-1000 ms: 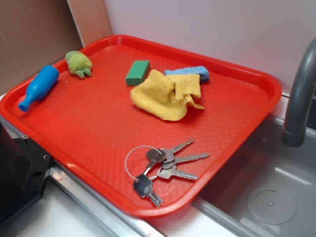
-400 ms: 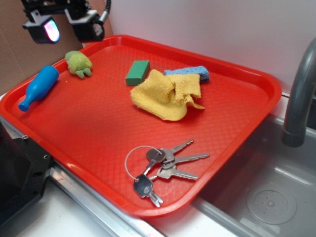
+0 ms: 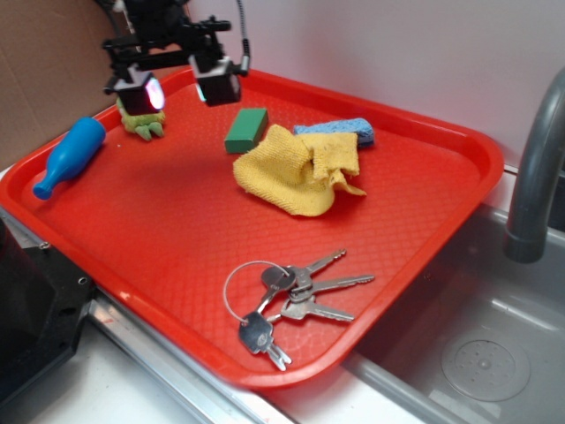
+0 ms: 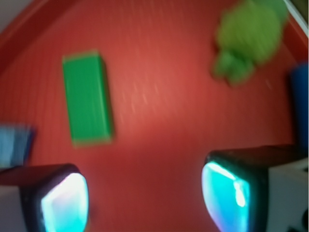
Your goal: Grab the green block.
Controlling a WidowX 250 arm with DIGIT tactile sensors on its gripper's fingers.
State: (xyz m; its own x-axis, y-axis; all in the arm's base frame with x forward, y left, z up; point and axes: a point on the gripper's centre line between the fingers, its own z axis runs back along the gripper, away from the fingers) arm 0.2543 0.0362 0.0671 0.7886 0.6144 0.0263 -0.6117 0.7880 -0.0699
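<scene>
The green block [image 3: 246,130] is a small dark green rectangular piece with flat faces and sharp edges, lying flat on the red tray [image 3: 177,221] toward its far side, just beside the yellow cloth [image 3: 296,170] and near the blue sponge [image 3: 340,131]. The end effector [image 3: 179,88] hangs above the tray between the block and the fuzzy green toy [image 3: 141,115], its 2 fingers [image 4: 65,203] spread apart and empty. The wrist view is blurred, but the block [image 4: 87,99] seems to lie ahead of the gap, off toward one finger.

The black, boxy two-fingered gripper [image 3: 181,88] hangs from a black crossbar. Each blocky black finger ends in a glossy translucent pad [image 4: 65,203] glowing cyan and white. A thin grey cable [image 3: 240,35] loops just above the fingers.
</scene>
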